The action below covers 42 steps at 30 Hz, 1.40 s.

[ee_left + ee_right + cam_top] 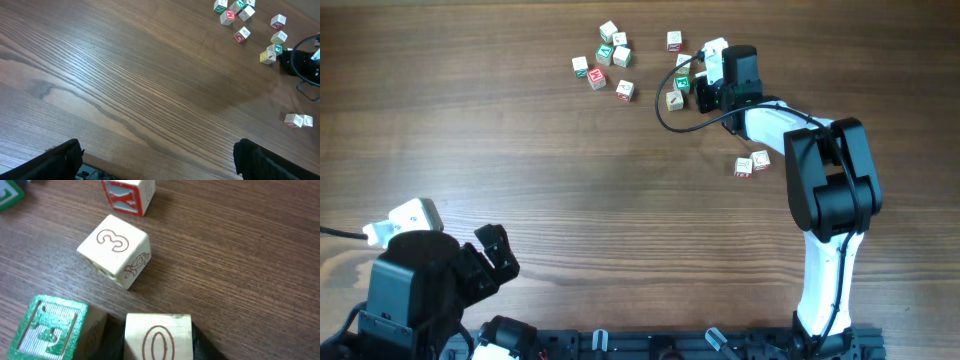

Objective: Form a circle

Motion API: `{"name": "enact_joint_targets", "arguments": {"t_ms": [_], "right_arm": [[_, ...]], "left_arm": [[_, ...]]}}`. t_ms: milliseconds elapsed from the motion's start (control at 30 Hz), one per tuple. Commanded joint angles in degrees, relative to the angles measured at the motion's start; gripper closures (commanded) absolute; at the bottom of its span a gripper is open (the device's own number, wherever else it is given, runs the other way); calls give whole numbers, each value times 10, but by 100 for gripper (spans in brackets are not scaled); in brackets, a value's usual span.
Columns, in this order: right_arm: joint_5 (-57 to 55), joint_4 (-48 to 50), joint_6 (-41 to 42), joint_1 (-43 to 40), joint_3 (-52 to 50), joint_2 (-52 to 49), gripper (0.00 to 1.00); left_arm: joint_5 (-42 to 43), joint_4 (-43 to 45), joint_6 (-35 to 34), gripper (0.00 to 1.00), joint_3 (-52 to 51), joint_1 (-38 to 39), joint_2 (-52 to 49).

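1. Broadly, a brown wood-grain table top [570, 180] under everything; bare across its whole middle and left, with a dark rail [720, 345] along the near edge.
2. On the right, a black-and-white right arm [825, 190], rising from the near edge and bending in toward the far centre; a thin black cable [662, 115] looped in the air beside its wrist.
3. At the near left corner, a black left arm [405, 290], well apart from every cube.
4. High over bare wood, the left gripper [157, 150]: black fingers [62, 160] spread wide at the two lower corners of its wrist view, nothing between them.
5. Down among the cubes, the right gripper [700, 92]: dark fingers [200, 347] pressed to both sides of a pale wooden cube with a red oval zero [157, 335], clamped on it.
6. Toward the far side, small pale wooden cubes with red or green faces [610, 58]: scattered, no ring; a loose bunch left of the right gripper, a few more close around its fingertips, open wood between the two groups.
7. Apart from the rest, a pair of pale cubes [752, 163] side by side, just left of the right arm's elbow.
8. Nearest the clamped cube, in the right wrist view: a green-faced cube [47, 330] just beside it on the left, a finger between; a cube with a red 3 and a small turtle drawing [115, 250] ahead across a gap; a red-framed cube [127, 195] cut off by the top edge.
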<state>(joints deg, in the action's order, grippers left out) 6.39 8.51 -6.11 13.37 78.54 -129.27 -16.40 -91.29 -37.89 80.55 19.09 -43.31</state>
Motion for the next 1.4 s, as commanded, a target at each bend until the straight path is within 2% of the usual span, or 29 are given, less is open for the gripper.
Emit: {"name": "enact_joint_targets", "arguments": {"t_ms": [0, 67, 133, 233, 300, 400, 467, 567, 633, 800, 900, 933, 1000, 1200, 1267, 1367], "right_arm": [[9, -34, 3, 2, 0, 31, 77], [9, -95, 3, 2, 0, 111, 82], [9, -158, 3, 2, 0, 187, 82], [9, -330, 31, 2, 0, 331, 82], [9, -478, 67, 2, 0, 406, 82], [9, -667, 151, 2, -4, 436, 83], [9, -716, 206, 2, -44, 434, 83], [9, -687, 261, 2, -144, 434, 83], [-2, -627, 297, 2, -205, 434, 83], [-140, -560, 379, 2, -251, 433, 78], [-175, -481, 378, 2, -280, 433, 77], [-171, -457, 378, 2, -295, 433, 72], [-151, -452, 376, 2, -310, 433, 72], [-142, -433, 376, 2, -323, 433, 61], [-125, -433, 371, 2, -323, 433, 50], [-123, -427, 360, 2, -323, 433, 43]], "left_arm": [[3, 1, -7, 0, 0, -3, -1], [3, 1, -7, 0, 0, -3, -1], [3, 1, -7, 0, 0, -3, -1], [3, 1, -7, 0, 0, -3, -1], [3, 1, -7, 0, 0, -3, -1], [3, 1, -7, 0, 0, -3, -1], [3, 1, -7, 0, 0, -3, -1], [3, 1, -7, 0, 0, -3, -1], [3, 1, -7, 0, 0, -3, -1], [3, 1, -7, 0, 0, -3, -1], [3, 1, -7, 0, 0, -3, -1], [3, 1, -7, 0, 0, -3, -1], [3, 1, -7, 0, 0, -3, -1], [3, 1, -7, 0, 0, -3, -1], [3, 1, -7, 0, 0, -3, -1], [3, 1, -7, 0, 0, -3, -1]]}}
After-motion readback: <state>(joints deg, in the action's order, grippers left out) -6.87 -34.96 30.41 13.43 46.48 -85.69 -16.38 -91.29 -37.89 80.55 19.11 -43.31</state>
